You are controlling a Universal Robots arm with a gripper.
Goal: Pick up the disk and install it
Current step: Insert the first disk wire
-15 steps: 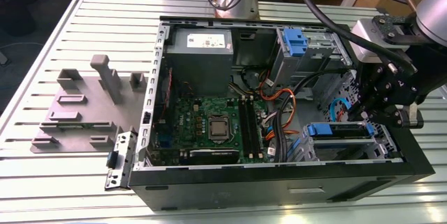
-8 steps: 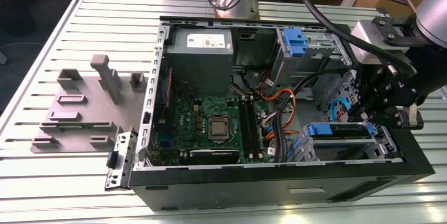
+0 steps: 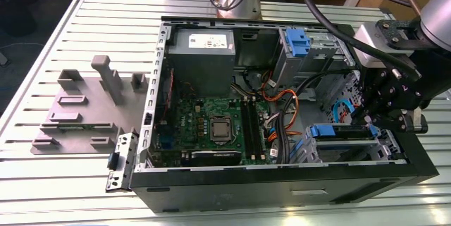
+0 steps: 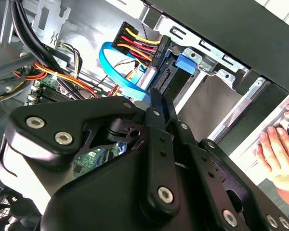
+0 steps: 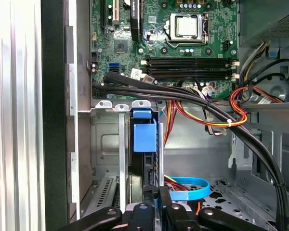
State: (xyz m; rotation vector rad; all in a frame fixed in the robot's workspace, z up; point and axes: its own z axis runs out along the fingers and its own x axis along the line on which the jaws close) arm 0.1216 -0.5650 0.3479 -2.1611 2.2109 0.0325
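**A:** Reading from the exterior view's left, what stands where?

**B:** A grey fixture plate (image 3: 77,115) lies near the table's (image 3: 42,194) edge. Next is the open computer case (image 3: 282,186), with the motherboard (image 3: 204,115) on its floor. Cables (image 3: 280,98) run toward the drive cage (image 3: 349,149) in the case's near corner, on the exterior view's right.

**A:** And the disk?

**B:** The disk (image 3: 331,130) (image 5: 144,134) stands edge-on in that cage, blue tab toward the motherboard. The gripper (image 3: 368,123) (image 5: 154,195) appears clamped on its opposite end.

**A:** Which step, then?

**B:** Installation, I judge, as the pick-up looks done. I cannot tell how far the disk is seated. Seating it calls for a straight push along the cage walls.

**A:** Room to move?

**B:** Little. The cage walls flank the disk closely and a blue ribbon cable (image 5: 204,185) lies just beside the gripper. The case wall is near, and a person's hand (image 4: 279,154) is outside it.
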